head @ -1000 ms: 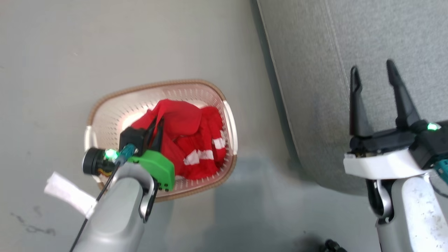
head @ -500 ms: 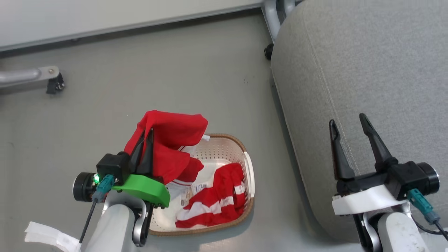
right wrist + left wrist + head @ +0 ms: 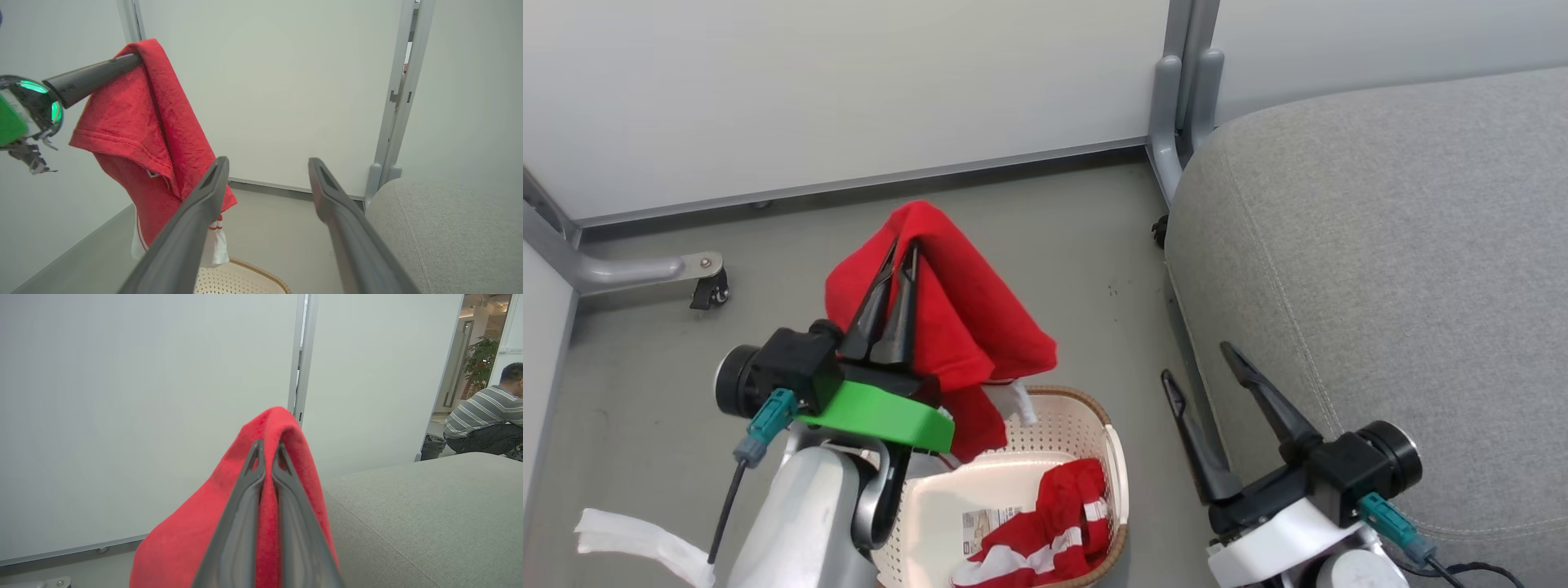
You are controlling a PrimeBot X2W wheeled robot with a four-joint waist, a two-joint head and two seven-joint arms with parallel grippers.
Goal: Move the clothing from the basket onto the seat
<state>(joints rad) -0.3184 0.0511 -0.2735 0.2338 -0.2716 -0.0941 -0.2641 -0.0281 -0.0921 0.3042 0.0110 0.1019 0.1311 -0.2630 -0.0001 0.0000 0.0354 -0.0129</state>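
Observation:
My left gripper (image 3: 900,251) is shut on a red garment (image 3: 964,318), which hangs lifted above the basket (image 3: 1115,457). In the left wrist view the red garment (image 3: 204,535) drapes over both sides of the closed fingers (image 3: 241,506). A second red piece of clothing (image 3: 1054,539) with white stripes lies in the basket beside a paper label (image 3: 984,523). My right gripper (image 3: 1196,363) is open and empty, at the left edge of the grey seat (image 3: 1380,269). The right wrist view shows the hanging garment (image 3: 151,134) to its left and the basket's rim (image 3: 261,271) below.
White partition panels (image 3: 849,90) on grey metal legs with castors (image 3: 712,290) stand behind the basket. A grey post (image 3: 1184,106) rises at the seat's far corner. A person (image 3: 486,420) in a striped shirt sits beyond the seat. Grey floor (image 3: 1094,245) lies between basket and seat.
My left gripper has risen with the red garment, lifting it out of the basket. The head camera has tilted up, so the basket and right gripper sit lower in view.

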